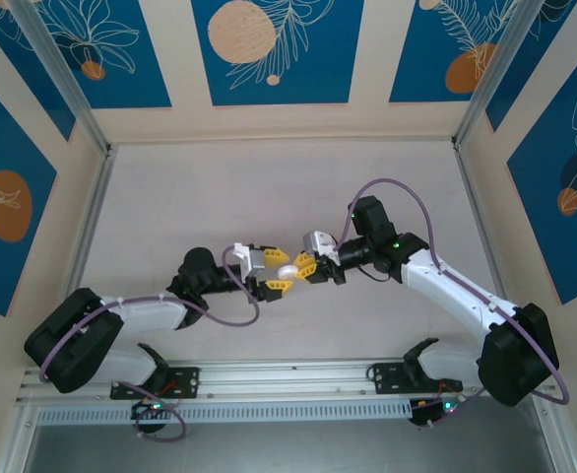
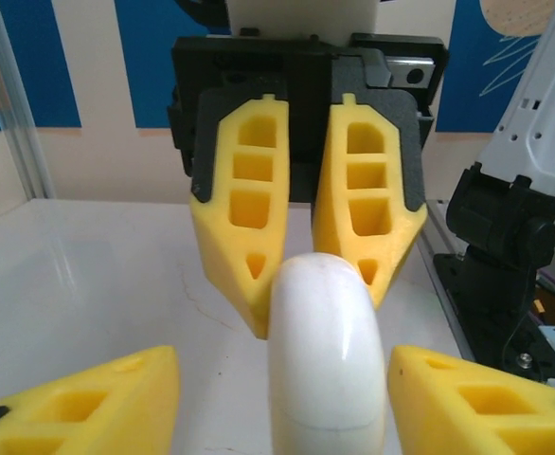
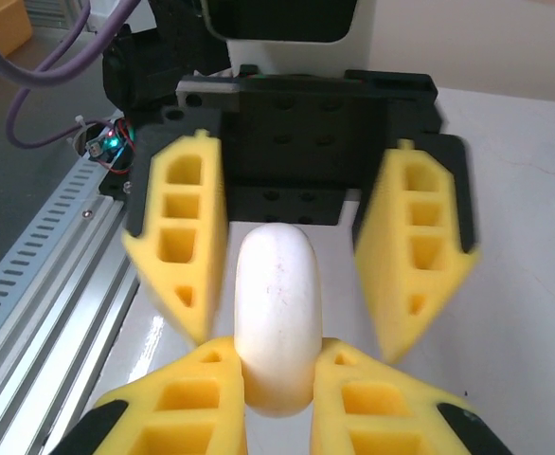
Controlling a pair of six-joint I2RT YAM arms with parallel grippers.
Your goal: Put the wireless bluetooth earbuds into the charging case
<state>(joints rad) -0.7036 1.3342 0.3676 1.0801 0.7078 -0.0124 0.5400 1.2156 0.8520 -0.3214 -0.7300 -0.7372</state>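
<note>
Right end effector [image 3: 279, 358] pinches white charging case [image 3: 276, 284] by its near end.

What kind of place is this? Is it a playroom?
Probably a robot practice booth, not a playroom. A left arm and a right arm are bolted by a metal rail at the edge of a white table, and blue leaf-print walls box it in.
</note>
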